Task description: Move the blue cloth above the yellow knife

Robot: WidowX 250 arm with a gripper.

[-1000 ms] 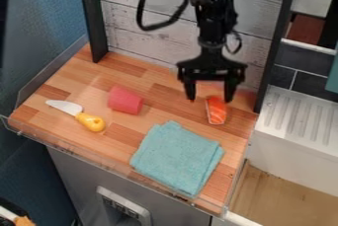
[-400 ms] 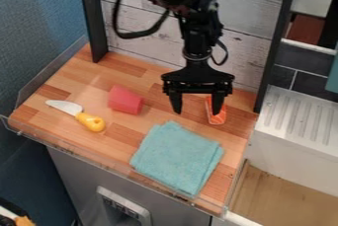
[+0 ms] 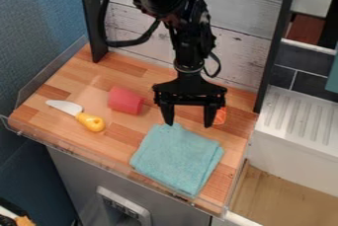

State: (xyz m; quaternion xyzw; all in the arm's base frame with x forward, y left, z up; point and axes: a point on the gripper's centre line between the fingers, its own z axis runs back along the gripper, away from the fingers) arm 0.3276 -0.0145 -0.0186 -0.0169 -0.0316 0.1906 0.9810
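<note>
Gripper nearing the cloth: since the earlier frames, the black gripper (image 3: 190, 123) has come toward the camera and across toward the view's left, and now hangs by the far corner of the blue cloth (image 3: 177, 158).
Blue cloth: folded flat on the wooden counter (image 3: 125, 136), near its front edge, in the same place as before.
Gripper fingers: spread wide, pointing down, with nothing held; whether a tip touches the cloth I can't tell from here.
Orange toy piece: partly hidden behind one finger.
Red cup: on its side, between cloth and knife, toward the wall.
Yellow knife (image 3: 91, 122): over at the view's left, blade angled away from the cloth.
Step in hand: lining up for the grasp, I'd say.
Next move: lower onto the cloth, pinch a fold, lift clear of the cup, then carry it across to the knife's far side.
</note>
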